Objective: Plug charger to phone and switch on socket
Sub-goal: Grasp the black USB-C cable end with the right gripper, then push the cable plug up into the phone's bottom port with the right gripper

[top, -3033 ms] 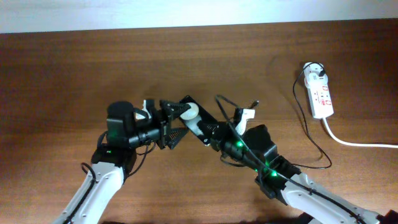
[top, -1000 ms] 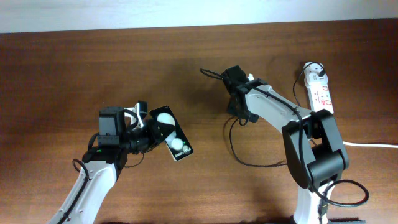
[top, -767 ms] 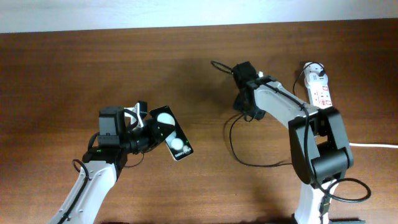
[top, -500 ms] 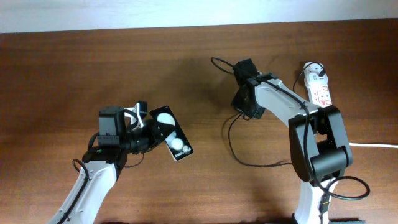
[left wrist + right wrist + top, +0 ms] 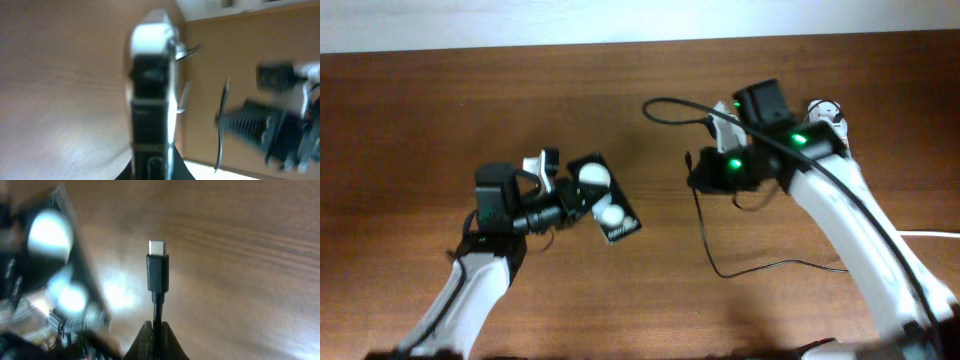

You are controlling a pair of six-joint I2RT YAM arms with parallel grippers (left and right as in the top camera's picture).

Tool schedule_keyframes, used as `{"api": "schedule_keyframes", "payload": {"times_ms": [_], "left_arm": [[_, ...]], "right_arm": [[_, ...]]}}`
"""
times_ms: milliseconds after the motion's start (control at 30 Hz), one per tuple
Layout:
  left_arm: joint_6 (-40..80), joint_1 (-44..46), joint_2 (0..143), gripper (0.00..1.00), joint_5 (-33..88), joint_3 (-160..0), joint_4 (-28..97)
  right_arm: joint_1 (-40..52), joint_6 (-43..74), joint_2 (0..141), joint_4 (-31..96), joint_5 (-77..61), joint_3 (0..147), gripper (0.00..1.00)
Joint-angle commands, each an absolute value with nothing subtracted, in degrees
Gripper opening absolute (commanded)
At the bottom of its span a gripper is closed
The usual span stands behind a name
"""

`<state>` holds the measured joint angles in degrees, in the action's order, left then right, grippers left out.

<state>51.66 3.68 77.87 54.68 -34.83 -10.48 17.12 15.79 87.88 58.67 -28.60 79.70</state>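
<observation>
Step in hand, my read: lining the charger (image 5: 705,235) up with the phone (image 5: 605,200). Nothing was plugged into the phone yet.

My left tool (image 5: 570,195) was clamped on one long side of the phone and held it tilted, white spots facing up, seemingly raised off the table (image 5: 440,100). The left wrist view showed it edge-on but blurred, so I couldn't find the port.

My right tool (image 5: 154,336) was pinched narrow on the cable just behind the connector tip (image 5: 157,272). The tip stuck out straight past the fingers with its metal end bare. The phone sat off to the left of it, near but apart.

The rest of the cable looped loose over the table. The socket (image 5: 830,112) was at the far right, mostly hidden behind my right arm, so I couldn't tell its switch state.

Next move probably calls for closing that gap with the tip's axis matched to the phone's port, then pushing straight in while the left tool braces. Socket switch comes after.
</observation>
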Motion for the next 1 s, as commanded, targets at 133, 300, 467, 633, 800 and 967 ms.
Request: {"api": "schedule_keyframes", "payload": {"times_ms": [133,300,467,633,800,967], "left_arm": [[74.17,4.40,99.31,0.00,70.91,-44.34,-41.98],[74.17,4.34,99.31,0.00,75.57,-44.86,-42.00],[74.19,4.34,99.31,0.00,74.50,-44.86,-42.00],[75.50,4.34,99.31,0.00,71.99,-44.86,-42.02],[80.64,4.34,99.31,0.00,72.01,-44.86,-42.00],[81.38,4.34,99.31,0.00,72.29,-44.86,-42.00]], "right_arm": [[27.49,2.13,78.70,72.42,-31.31,79.50,0.04],[41.45,15.86,79.18,67.42,-21.06,79.00,0.04],[42.37,25.65,81.54,63.20,-16.67,78.96,0.04],[42.37,26.04,86.54,63.18,-17.98,78.96,0.04],[42.37,26.04,86.76,62.50,-19.46,78.96,0.04],[42.37,26.02,86.76,61.43,-19.42,78.96,0.04]]}}
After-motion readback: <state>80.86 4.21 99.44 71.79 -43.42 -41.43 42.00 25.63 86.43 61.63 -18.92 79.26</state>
